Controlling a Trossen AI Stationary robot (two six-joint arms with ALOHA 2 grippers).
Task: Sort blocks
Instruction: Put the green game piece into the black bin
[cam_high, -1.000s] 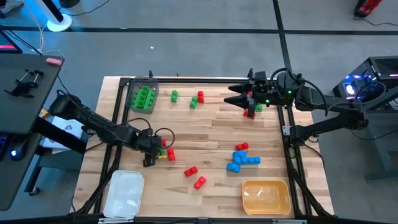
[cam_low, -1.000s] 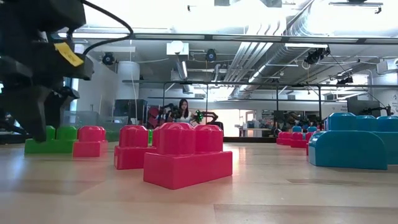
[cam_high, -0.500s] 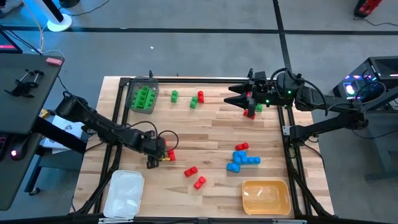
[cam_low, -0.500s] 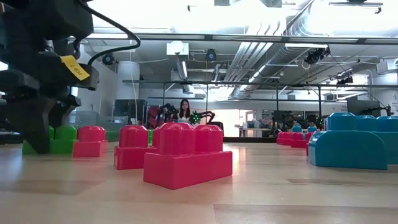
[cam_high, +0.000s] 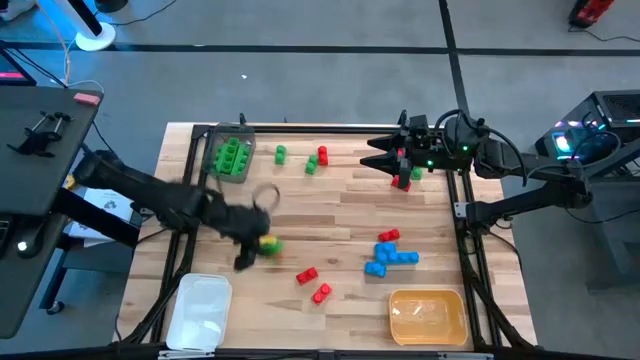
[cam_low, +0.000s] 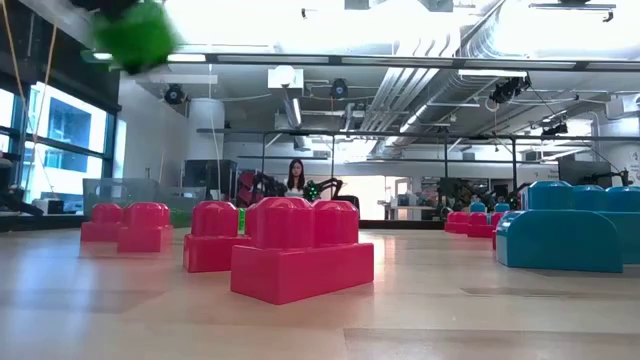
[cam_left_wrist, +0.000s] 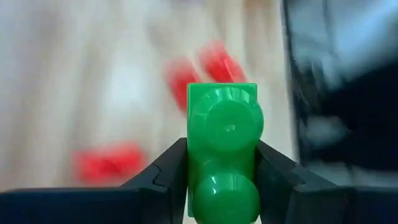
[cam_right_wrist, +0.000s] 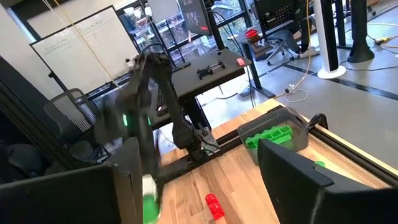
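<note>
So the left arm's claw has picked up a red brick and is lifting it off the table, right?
Not quite: the brick clamped in the left gripper is green, not red, as the left wrist view shows. It is indeed off the table.

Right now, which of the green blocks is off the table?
The green block clamped between the left gripper's fingers; the low view shows it lifted high. The other green ones lie in the grey tray or on the wood.

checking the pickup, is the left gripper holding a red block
No, the left wrist view shows the left gripper clamped on a green block, one dark finger on each side.
</note>
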